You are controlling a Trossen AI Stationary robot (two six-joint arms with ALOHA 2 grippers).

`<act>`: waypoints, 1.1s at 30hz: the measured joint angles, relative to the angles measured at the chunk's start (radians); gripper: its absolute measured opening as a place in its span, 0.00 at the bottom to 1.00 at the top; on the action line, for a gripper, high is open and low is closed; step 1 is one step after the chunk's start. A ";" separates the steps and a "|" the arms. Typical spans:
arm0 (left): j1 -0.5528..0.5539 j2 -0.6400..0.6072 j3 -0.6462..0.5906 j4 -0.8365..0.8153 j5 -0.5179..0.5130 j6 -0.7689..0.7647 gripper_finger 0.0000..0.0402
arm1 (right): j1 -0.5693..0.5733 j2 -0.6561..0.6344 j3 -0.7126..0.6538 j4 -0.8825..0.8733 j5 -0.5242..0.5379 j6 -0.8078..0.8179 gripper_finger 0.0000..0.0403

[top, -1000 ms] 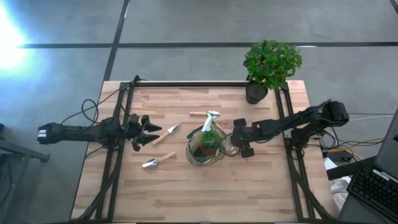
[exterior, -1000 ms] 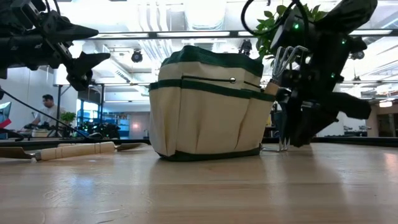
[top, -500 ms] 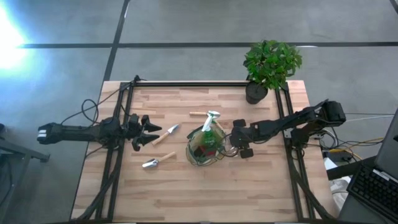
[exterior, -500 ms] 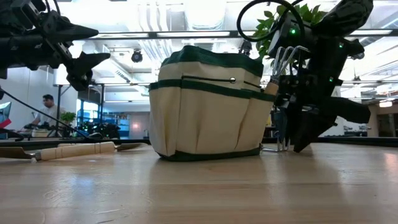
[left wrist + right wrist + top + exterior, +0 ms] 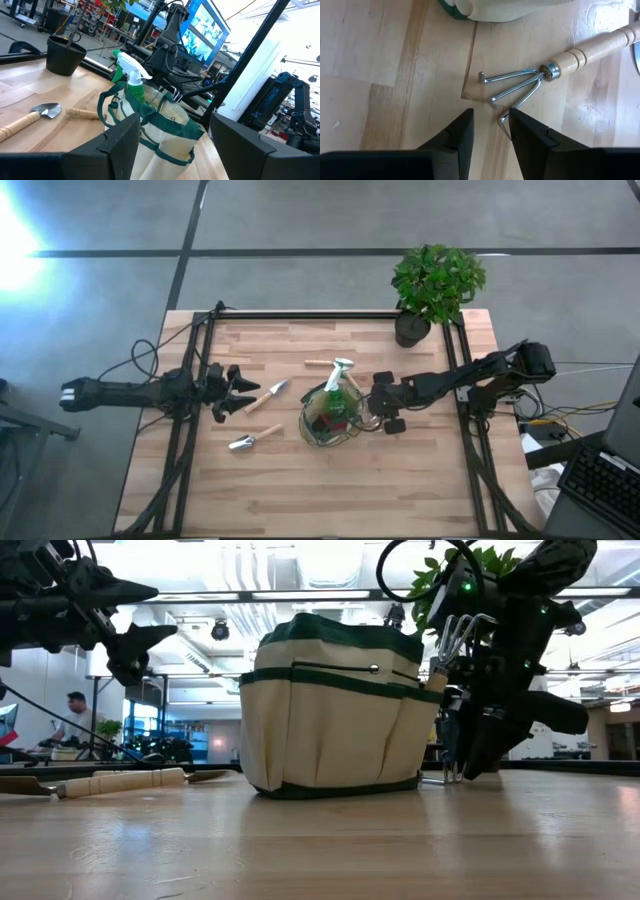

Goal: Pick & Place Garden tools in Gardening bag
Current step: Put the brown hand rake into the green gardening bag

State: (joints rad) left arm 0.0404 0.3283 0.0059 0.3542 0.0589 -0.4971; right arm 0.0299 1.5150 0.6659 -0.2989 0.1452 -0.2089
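So the hand rake [image 5: 520,82] is lying flat on the wooden table [image 5: 400,480], right beside the gardening bag [image 5: 330,415] at its 3 o'clock. The right gripper [image 5: 490,131] is hovering over the tines, fingers parted a little with nothing between them. I'd say it's lining up badly: slide toward the wooden handle and grab there, since thin tines slip. The left gripper [image 5: 240,392] is waiting spread at the bag's 9 o'clock, near two trowels [image 5: 265,397]. A potted plant [image 5: 435,285] is sitting at 1 o'clock. A busy workshop with monitors is showing behind.

The rake [image 5: 530,82] handle runs off the picture's edge.
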 joint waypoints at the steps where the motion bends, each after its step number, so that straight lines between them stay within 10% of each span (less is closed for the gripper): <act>1: 0.000 0.000 0.000 0.000 0.000 0.000 0.61 | 0.000 0.000 0.000 0.000 0.000 0.000 0.28; 33: 0.000 0.000 0.000 0.000 0.000 0.000 0.61 | 0.000 -0.002 -0.004 -0.060 0.005 0.056 0.02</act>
State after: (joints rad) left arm 0.0406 0.3279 0.0059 0.3540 0.0589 -0.4969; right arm 0.0303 1.5135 0.6617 -0.3591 0.1502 -0.1526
